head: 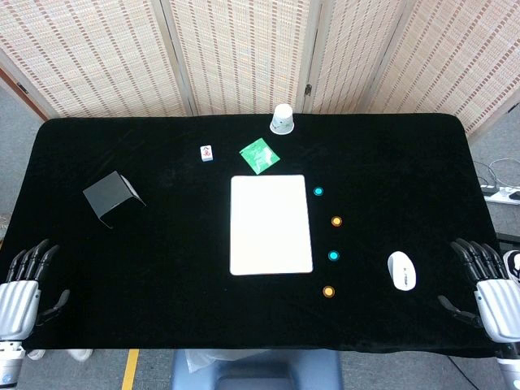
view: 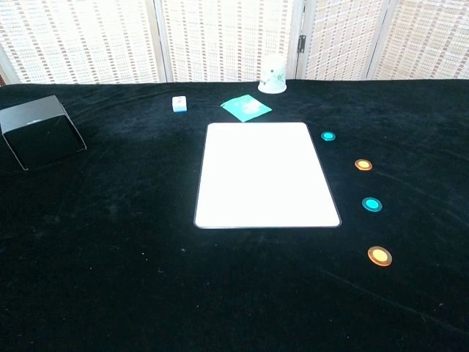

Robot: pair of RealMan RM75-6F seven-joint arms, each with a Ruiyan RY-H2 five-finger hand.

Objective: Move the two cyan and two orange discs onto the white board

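White board (head: 271, 225), 2 cyan discs (head: 318, 192), 2 orange discs (head: 336, 221), black tablecloth (head: 162, 276), green packet (head: 259, 155).

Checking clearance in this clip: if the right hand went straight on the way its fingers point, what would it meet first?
Probably nothing: the right hand points up the table's right edge, and the white mouse lies off to its left.

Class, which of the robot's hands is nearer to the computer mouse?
Right. The right hand is just beside the mouse; the left hand hovers at the table's opposite edge.
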